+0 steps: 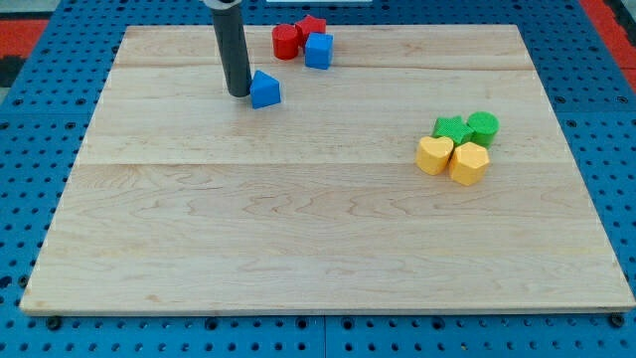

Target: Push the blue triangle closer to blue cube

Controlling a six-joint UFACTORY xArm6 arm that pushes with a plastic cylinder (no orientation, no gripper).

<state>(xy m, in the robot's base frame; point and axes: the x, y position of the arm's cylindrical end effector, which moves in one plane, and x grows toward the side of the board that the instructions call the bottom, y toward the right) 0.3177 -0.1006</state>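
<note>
The blue triangle lies on the wooden board near the view's top, left of centre. The blue cube stands further up and to the right, near the board's top edge. My tip rests on the board just left of the blue triangle, touching or almost touching it. The dark rod rises from it out of the view's top.
A red cylinder and a red star sit against the blue cube's left and top. At the view's right, a green star, a green cylinder and two yellow blocks form a cluster.
</note>
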